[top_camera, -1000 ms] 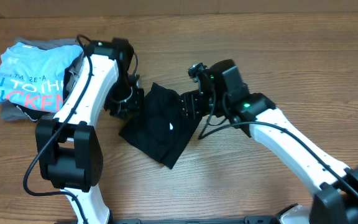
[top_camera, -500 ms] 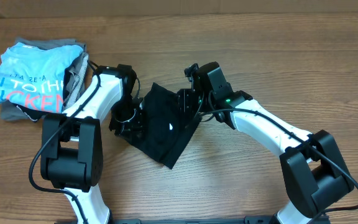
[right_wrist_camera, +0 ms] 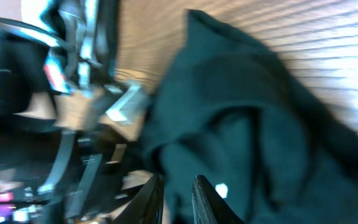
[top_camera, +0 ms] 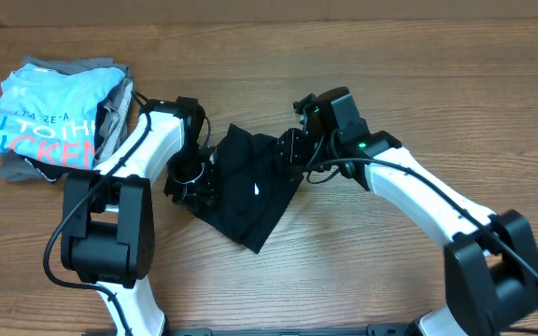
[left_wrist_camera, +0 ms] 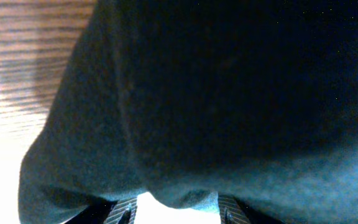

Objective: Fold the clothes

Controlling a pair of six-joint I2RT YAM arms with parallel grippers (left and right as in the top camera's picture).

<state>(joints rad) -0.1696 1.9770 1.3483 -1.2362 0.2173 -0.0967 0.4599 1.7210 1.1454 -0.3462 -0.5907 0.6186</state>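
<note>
The clothes, a black T-shirt [top_camera: 246,191], lie bunched and partly folded on the wooden table, with a small white label [top_camera: 257,190] showing. My left gripper [top_camera: 194,179] is low at the shirt's left edge. In the left wrist view black fabric [left_wrist_camera: 229,93] fills the frame, and the left gripper [left_wrist_camera: 178,208] has its fingers apart with a lobe of cloth at their tips. My right gripper [top_camera: 290,154] is at the shirt's upper right edge. Seen from the right wrist, the right gripper [right_wrist_camera: 178,182] is nearly closed with dark cloth beyond its empty fingers, beside the label [right_wrist_camera: 221,189].
A pile sits at the back left: a light blue shirt with lettering [top_camera: 45,117] on top of grey folded garments [top_camera: 21,170]. The left arm's body and cables [right_wrist_camera: 73,93] stand close behind the shirt in the right wrist view.
The right gripper's jaws have nearly closed above the shirt's upper right edge and that arm has shifted slightly down. The left arm dropped to the shirt's left edge, then stayed still.
</note>
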